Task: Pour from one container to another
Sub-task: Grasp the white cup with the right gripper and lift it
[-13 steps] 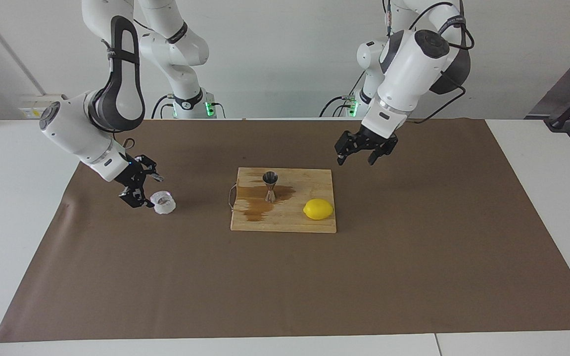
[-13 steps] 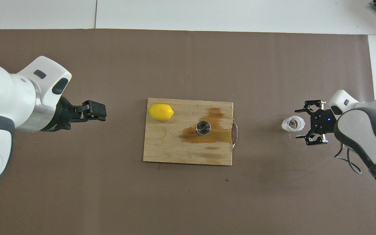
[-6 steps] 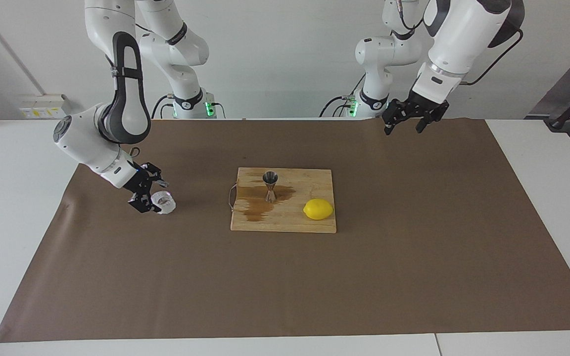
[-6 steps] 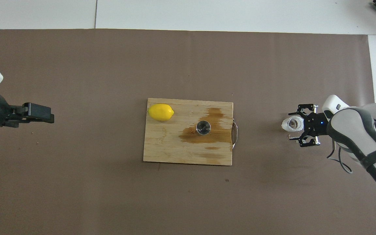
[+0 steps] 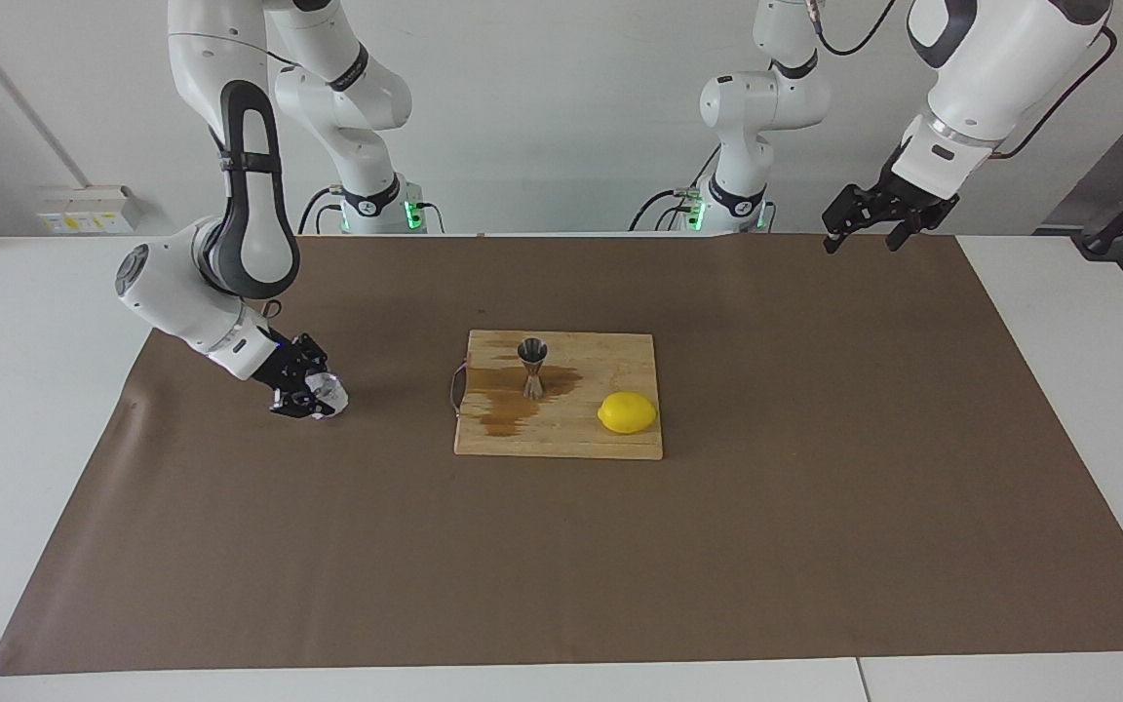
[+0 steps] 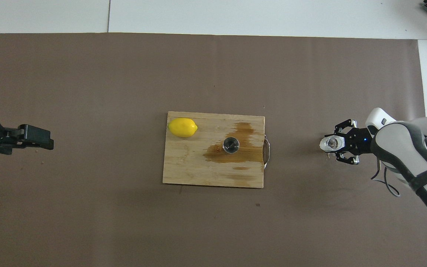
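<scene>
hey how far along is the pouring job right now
Early stage. Done: the right tool has closed around the translucent cup on the brown mat. In hand: the cup, not yet clearly lifted. Left: carry it to the steel jigger standing on the stained cutting board and pour. The left tool waits, raised over the mat's edge.

Facing view: high, across the table, looking at both arm bases.
Overhead view: steeply down — robots' end.
Shared: cutting board — seen half a turn apart.

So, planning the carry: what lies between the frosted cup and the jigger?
Only bare brown mat, then cutting board edge with handle, overhead view.
</scene>
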Controlling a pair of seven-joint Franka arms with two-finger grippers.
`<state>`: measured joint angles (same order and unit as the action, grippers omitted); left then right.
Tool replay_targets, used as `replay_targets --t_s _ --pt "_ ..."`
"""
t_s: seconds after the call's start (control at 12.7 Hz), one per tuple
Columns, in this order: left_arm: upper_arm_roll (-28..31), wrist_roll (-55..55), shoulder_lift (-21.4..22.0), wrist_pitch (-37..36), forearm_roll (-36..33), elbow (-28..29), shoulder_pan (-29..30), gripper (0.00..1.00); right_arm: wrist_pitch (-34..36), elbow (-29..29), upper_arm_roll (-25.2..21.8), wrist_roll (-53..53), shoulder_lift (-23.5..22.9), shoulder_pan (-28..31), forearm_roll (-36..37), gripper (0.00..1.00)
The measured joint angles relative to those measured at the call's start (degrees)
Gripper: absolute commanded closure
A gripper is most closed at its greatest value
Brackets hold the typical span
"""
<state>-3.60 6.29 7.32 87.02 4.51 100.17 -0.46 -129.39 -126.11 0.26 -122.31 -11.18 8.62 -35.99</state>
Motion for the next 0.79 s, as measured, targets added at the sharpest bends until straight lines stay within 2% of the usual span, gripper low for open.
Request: replay_targets --t_s 0.24,0.55,0.79 --pt "0.0 0.0 0.1 -1.1 -0.4 -0.1 0.0 0.0 0.1 0.2 0.2 2.9 2.5 -1.2 0.0 1.0" --pt "-0.6 0.1 0.4 1.2 -0.5 -0.3 -0.5 0.0 0.0 0.9 0.4 10.9 5.9 -7.4 0.2 1.0" --pt "0.4 -0.1 0.4 4.7 -0.7 -0.3 1.5 0.0 0.0 4.6 0.5 23.5 6.2 -12.8 7.7 1.0"
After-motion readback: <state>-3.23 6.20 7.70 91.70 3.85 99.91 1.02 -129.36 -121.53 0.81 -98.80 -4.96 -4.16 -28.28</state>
